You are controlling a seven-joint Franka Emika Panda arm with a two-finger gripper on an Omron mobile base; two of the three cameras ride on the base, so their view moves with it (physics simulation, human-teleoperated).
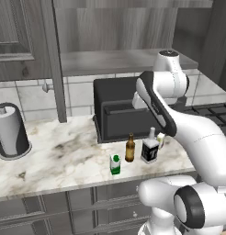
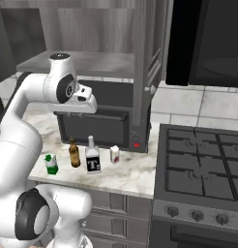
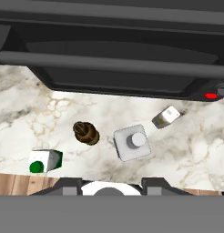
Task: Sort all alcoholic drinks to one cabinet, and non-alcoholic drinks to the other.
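- From the hand view I look straight down along the gripper (image 3: 109, 184), whose dark tips sit at the bottom edge; I can't tell how wide they stand, and they hold nothing and touch nothing
- Left to right on the marble counter (image 1: 64, 156) I see the green-and-white container (image 1: 115, 164), the brown beer bottle (image 1: 130, 148), the clear bottle with the black label (image 1: 150, 147) and a small white carton (image 1: 161, 140)
- The bottles stand upright just beside each other, apart from the container, all in front of the black toaster oven (image 1: 117, 112)
- Further left on the counter stands a paper towel roll (image 1: 9, 131); wooden cabinets (image 1: 18, 36) hang above, two doors open onto a bare shelf
- The right base view adds the gas stove (image 2: 203, 169) right of the counter and a dark microwave (image 2: 208, 43) above it, and shows the white "T" on the label
- The hand view alone gives the tops: the beer bottle's brown cap (image 3: 85, 132) and the clear bottle's grey stopper (image 3: 132, 142)
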